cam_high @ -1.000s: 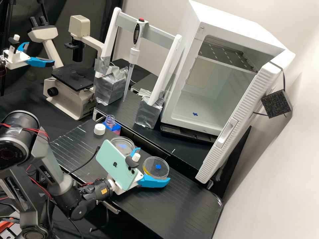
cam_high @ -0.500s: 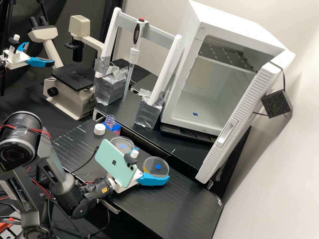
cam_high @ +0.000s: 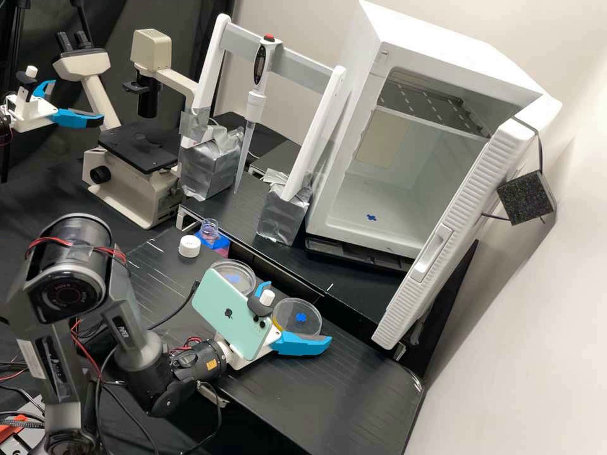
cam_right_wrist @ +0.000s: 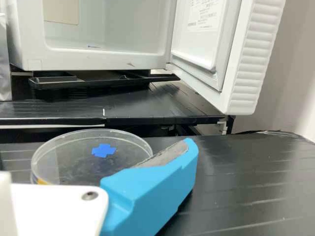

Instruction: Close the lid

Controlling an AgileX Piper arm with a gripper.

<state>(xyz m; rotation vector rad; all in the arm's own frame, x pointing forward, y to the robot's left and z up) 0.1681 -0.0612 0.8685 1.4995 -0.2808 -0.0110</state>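
Your gripper has shifted rightward in the high view, where you see both blue fingers wide apart, gripping nothing. Your wrist view puts one grey pad just beside the blue-marked clear dish.

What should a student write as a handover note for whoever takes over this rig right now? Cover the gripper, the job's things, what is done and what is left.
Gripper: open, at the near dish, one blue finger in front of it in the wrist view.
Things: near dish on the bench, blue mark on it; second dish further back. White cap off, beside the uncapped bottle.
Done: no closing I can confirm; I cannot tell whether either dish is covered.
Left: probably the closing; check which item is meant.
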